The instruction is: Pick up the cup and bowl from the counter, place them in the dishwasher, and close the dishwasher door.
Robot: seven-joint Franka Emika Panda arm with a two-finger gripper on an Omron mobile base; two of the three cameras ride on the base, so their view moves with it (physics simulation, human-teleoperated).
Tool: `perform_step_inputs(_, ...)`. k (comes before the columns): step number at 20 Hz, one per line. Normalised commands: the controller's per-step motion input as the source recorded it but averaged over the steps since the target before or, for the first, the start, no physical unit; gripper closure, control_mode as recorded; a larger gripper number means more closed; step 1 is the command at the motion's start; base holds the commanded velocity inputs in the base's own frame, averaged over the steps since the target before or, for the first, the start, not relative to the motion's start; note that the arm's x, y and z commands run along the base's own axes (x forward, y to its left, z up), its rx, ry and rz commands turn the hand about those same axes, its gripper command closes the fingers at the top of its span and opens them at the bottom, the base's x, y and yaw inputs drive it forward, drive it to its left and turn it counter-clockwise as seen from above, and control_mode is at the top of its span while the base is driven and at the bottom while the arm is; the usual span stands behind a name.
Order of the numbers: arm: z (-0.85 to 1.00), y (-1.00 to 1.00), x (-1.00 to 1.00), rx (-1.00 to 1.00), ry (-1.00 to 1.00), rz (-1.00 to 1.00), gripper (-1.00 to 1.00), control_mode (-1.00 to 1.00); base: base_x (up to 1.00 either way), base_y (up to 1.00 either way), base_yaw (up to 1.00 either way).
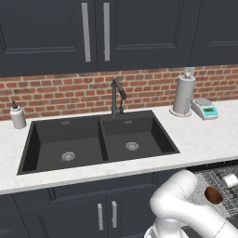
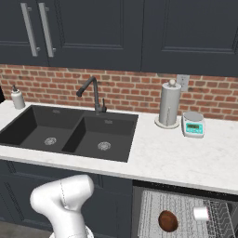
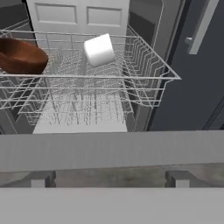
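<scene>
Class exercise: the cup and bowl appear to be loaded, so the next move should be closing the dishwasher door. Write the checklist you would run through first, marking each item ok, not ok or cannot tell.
1. Bowl in the wire rack: ok, it sits at one end of the rack.
2. Cup in the rack: ok, lying on its side beside the bowl, apart from it.
3. No cup or bowl left on the counter: ok; what stands there is the paper towel roll, scale and soap bottle.
4. Tool free of load: ok, nothing between its tips.
5. Rack pushed fully in: not ok, it projects forward of the counter edge.
6. Door position and handle: cannot tell.
</scene>
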Motion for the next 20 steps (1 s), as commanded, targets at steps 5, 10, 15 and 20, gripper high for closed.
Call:
perform_step_inputs(5,-0.42,0.0,-0.65,0.03,-0.01,0.0,-1.0,-1.0,0.0,0.0,0.0)
perform_step_inputs(10,-0.23,0.0,-0.76,0.02,-0.05,0.0,-1.0,-1.0,0.0,0.0,0.0)
perform_step_inputs(15,-0.01,0.02,-0.9,0.0,-0.18,0.01,-1.0,-1.0,0.0,0.0,0.0)
perform_step_inputs(20,-0.22,0.0,-0.66,0.0,-0.11,0.0,-1.0,-1.0,0.0,0.0,0.0)
